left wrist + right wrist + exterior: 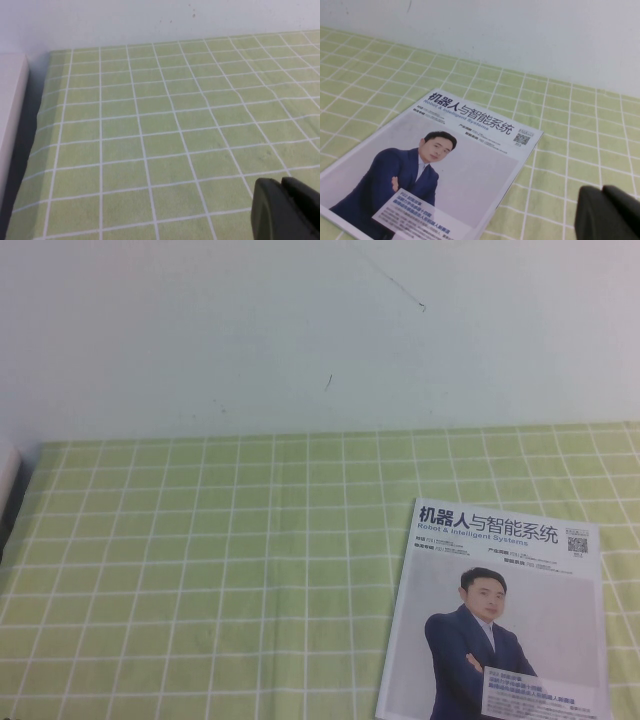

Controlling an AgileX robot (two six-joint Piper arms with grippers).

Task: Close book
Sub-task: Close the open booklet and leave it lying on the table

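The book (495,625) lies closed, front cover up with a suited man on it, on the green checked cloth (200,540) at the near right. The right gripper (610,215) hangs above the cloth near the book. The left gripper (287,210) hangs over the cloth's left part. Whether either is spread or pressed together cannot be told.

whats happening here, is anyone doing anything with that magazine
Nothing is touching it right now. The magazine lies closed, cover up, on the green checked cloth at the robot's near right. The right gripper hovers near it without contact; the left gripper hangs over bare cloth. Neither arm shows in the high view.
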